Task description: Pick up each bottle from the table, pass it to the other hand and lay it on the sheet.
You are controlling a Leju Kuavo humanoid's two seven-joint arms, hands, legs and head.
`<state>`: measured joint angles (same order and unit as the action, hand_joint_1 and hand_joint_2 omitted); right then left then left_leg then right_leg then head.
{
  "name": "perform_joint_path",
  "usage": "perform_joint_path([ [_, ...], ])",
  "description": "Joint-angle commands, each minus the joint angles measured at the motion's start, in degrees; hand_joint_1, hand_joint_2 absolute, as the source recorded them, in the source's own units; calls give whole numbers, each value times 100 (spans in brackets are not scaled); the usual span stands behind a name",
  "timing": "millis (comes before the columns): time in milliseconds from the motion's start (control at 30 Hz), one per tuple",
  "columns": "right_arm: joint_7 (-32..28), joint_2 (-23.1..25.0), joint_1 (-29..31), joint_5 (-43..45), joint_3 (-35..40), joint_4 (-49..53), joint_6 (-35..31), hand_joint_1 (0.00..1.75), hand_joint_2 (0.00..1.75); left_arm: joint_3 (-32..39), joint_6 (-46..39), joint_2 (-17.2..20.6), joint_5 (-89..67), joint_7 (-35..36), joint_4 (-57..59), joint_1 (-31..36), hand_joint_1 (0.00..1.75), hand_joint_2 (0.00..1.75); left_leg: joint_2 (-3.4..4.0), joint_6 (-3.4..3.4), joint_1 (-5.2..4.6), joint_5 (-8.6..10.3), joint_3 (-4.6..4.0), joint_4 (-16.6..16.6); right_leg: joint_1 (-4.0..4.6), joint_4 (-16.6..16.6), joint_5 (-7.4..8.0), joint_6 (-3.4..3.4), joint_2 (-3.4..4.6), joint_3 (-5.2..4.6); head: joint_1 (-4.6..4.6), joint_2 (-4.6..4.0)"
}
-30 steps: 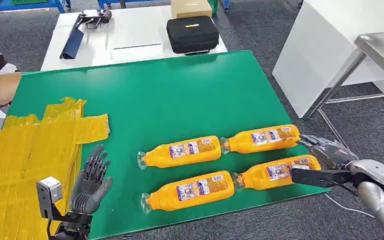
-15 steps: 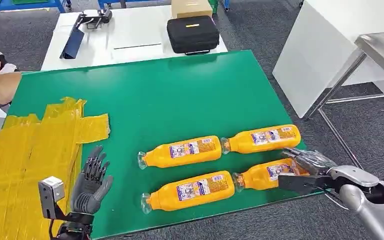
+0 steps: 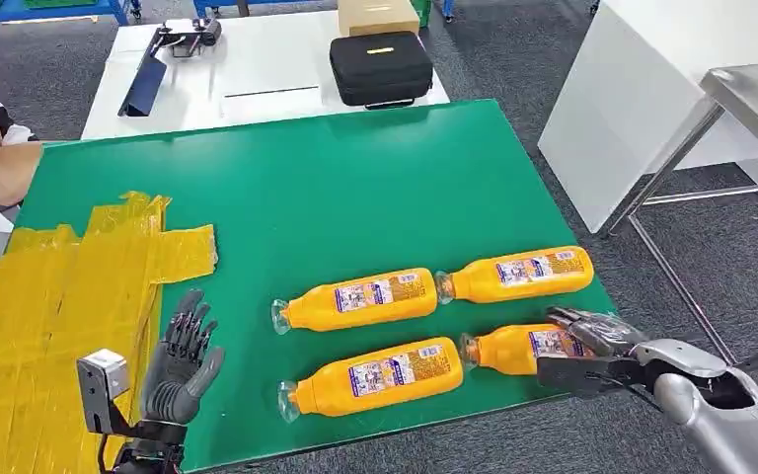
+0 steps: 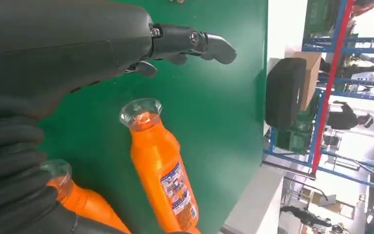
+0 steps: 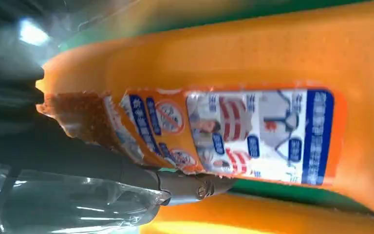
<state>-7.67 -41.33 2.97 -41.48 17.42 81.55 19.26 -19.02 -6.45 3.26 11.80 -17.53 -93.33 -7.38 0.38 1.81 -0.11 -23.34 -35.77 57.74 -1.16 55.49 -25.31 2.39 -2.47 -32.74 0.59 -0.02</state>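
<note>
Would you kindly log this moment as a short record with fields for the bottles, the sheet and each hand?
bottles: four orange bottles lying on the green table, none on the sheet
target bottle: near-right bottle, right hand around its base end
right hand: fingers over the bottle, thumb on its near side; firm hold cannot be told
left hand: open, fingers spread, holding nothing, beside the sheet
yellow sheet: on the table's left part, no bottle on it

Glossy orange plastic bottles (image 3: 359,300) with printed paper-like labels, on a matt green tabletop (image 3: 336,197); left of them, a crinkled, shiny yellow plastic sheet (image 3: 49,296).
</note>
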Motion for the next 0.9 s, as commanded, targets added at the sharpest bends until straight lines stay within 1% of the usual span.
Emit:
perform_joint_path([
  [33,18,261,96,7,181,-400,2,0,175,-43,-21,-12,-2,25,190,75,0,175,0,-12,8,-11,36,-11,6,-18,-9,-15,19,41,-2,0],
  [200,18,261,96,7,181,-400,2,0,175,-43,-21,-12,-2,25,190,75,0,175,2,-10,9,-8,26,-8,7,-16,-4,-12,17,30,0,0],
  [267,63,279,72,-18,218,-461,15,0,175,-56,-27,0,-2,25,222,102,0,175,0,-15,9,-15,49,-13,6,-22,-12,-18,26,55,0,0],
  [300,112,290,44,-43,247,-511,29,0,175,-67,-32,6,-1,25,247,122,0,175,-1,-11,8,-9,34,-11,7,-19,-7,-14,17,39,0,0],
  [333,149,293,-3,-72,283,-559,34,0,175,-74,-41,8,6,25,280,145,0,175,-2,-13,9,-12,44,-13,7,-22,-10,-17,21,50,0,0],
  [367,151,292,-29,-73,291,-576,33,3,175,-73,-43,7,8,25,287,152,0,175,-4,-9,9,-6,25,-9,8,-17,-4,-11,10,31,0,0],
  [400,170,280,-65,-71,307,-606,48,21,175,-79,-49,6,15,25,317,174,0,175,-7,-13,11,-10,44,-15,9,-25,-9,-16,15,51,0,0],
  [433,210,250,-80,-83,343,-626,78,117,175,-94,-57,14,19,25,339,192,0,175,-8,-8,9,-4,26,-10,7,-18,-4,-10,5,32,0,0],
  [467,242,219,-79,-99,379,-632,94,157,175,-107,-64,21,25,26,347,203,0,175,-13,-11,11,-7,36,-12,9,-23,-7,-13,4,44,-2,0],
  [500,279,193,-75,-147,408,-638,107,166,175,-106,-68,20,29,27,356,207,0,175,-16,-14,12,-12,52,-16,8,-27,-13,-18,9,61,0,0],
  [533,303,167,-52,-195,450,-650,100,173,175,-89,-98,16,63,36,363,219,0,175,-13,-10,8,-6,39,-12,6,-21,-8,-13,5,44,0,0],
  [567,302,165,-51,-195,457,-649,106,171,175,-82,-102,21,65,37,361,222,0,175,-15,-12,9,-8,46,-14,6,-24,-9,-15,6,52,-2,0],
  [600,306,164,-51,-201,472,-640,119,175,175,-64,-115,23,74,40,355,221,0,175,-10,-9,10,-4,30,-9,8,-18,-5,-10,4,35,-2,0],
  [633,380,180,-57,-288,500,-616,102,171,175,-50,-128,28,81,44,334,216,0,175,-13,-11,10,-7,44,-13,7,-23,-8,-14,7,50,0,2],
  [667,511,227,-62,-466,523,-603,35,175,175,-34,-130,21,108,64,318,206,0,175,-17,-14,10,-10,56,-18,6,-28,-12,-18,10,65,-2,0],
  [700,571,253,-78,-532,547,-591,15,175,175,-34,-122,25,123,79,304,204,0,175,-8,-10,12,-7,39,-10,9,-21,-5,-13,9,45,-2,0],
  [733,724,266,-112,-721,586,-574,-10,175,175,-70,-106,41,141,105,315,225,0,175,-10,-13,12,-8,50,-15,9,-26,-8,-16,11,57,-2,0],
  [767,725,275,-127,-718,588,-578,-12,175,175,-73,-106,38,141,105,315,227,0,175,-8,-8,9,-5,41,-10,7,-19,-4,-11,5,45,0,0],
  [833,712,266,-168,-706,581,-579,-23,175,175,-87,-107,29,141,104,326,227,0,175,-20,-13,14,-9,70,-19,10,-32,-11,-20,5,79,-2,0],
  [867,712,249,-177,-704,573,-586,-24,175,175,-93,-107,24,140,103,326,222,0,175,-11,-8,10,-8,65,-14,7,-26,-8,-14,8,66,2,0],
  [900,705,216,-232,-694,555,-554,-40,175,175,-108,-107,14,140,104,324,216,0,175,-13,-8,13,-13,71,-14,9,-28,-12,-13,10,73,0,0],
])
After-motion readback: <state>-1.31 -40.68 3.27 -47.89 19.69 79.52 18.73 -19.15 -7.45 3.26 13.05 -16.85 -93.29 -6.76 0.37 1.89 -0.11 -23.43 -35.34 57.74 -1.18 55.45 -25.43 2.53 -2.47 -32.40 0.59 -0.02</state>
